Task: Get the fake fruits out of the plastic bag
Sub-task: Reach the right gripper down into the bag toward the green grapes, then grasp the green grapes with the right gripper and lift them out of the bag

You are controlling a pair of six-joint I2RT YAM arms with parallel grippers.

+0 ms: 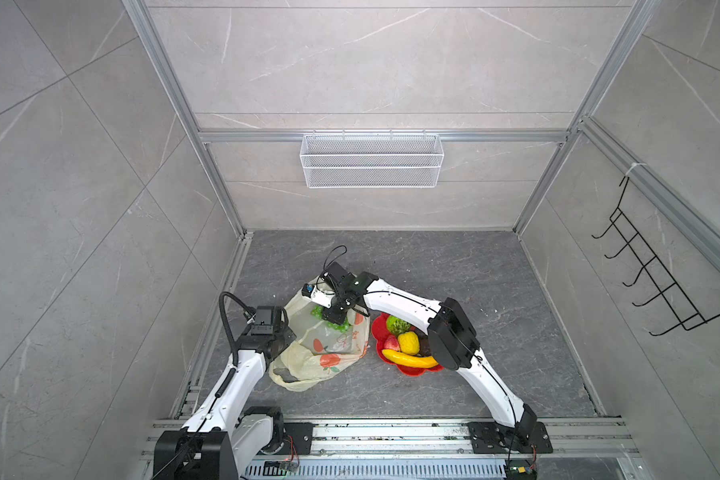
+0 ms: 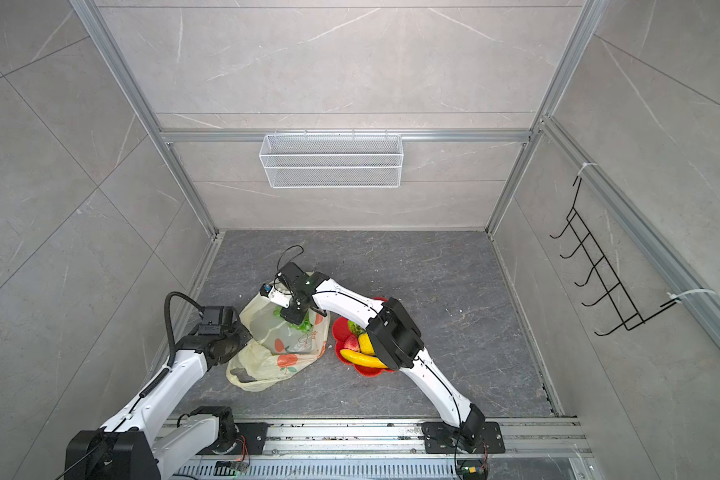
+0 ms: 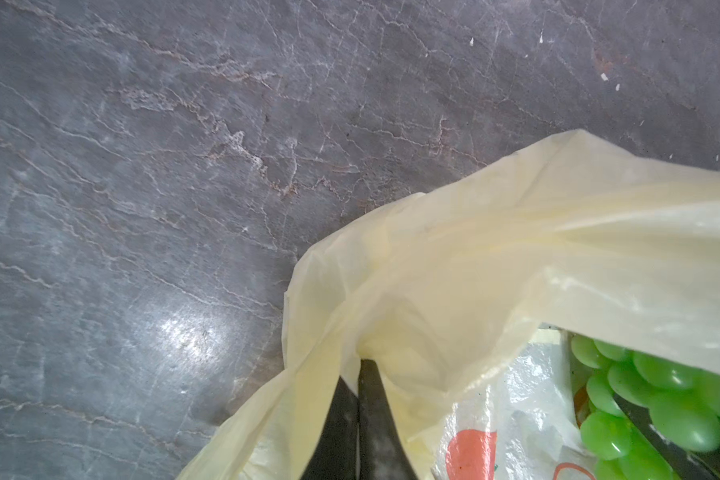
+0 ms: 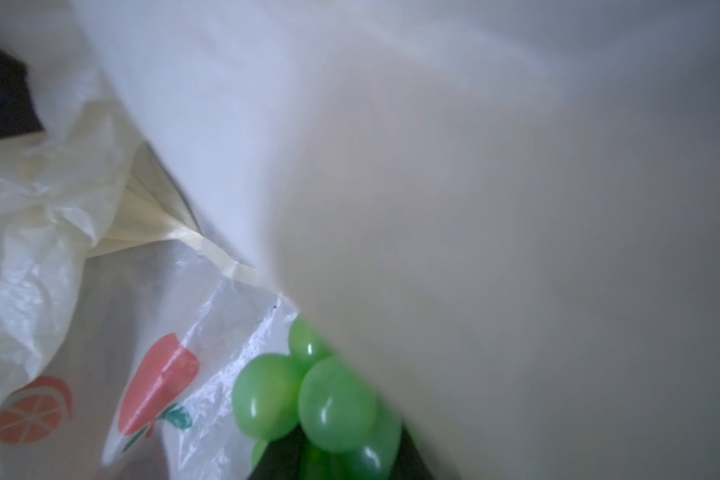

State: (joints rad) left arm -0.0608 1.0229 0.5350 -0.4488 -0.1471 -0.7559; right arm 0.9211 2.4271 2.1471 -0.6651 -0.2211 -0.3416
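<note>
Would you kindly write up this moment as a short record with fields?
bag: plastic bag, crumpled, mouth held open
left gripper: fingers shut on the bag's rim
right gripper: reaching into the bag's mouth at the green grapes; grip unclear
in bag: green grapes
on red plate: banana, yellow knobbly fruit, strawberry, green bumpy ball

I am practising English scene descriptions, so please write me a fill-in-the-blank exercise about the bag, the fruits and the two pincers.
1. The left pincer is ___ on the plastic bag.
2. The right pincer reaches into the bag at the ___ grape bunch.
3. The banana lies on the ___ plate.

Missing words: shut; green; red.
</note>
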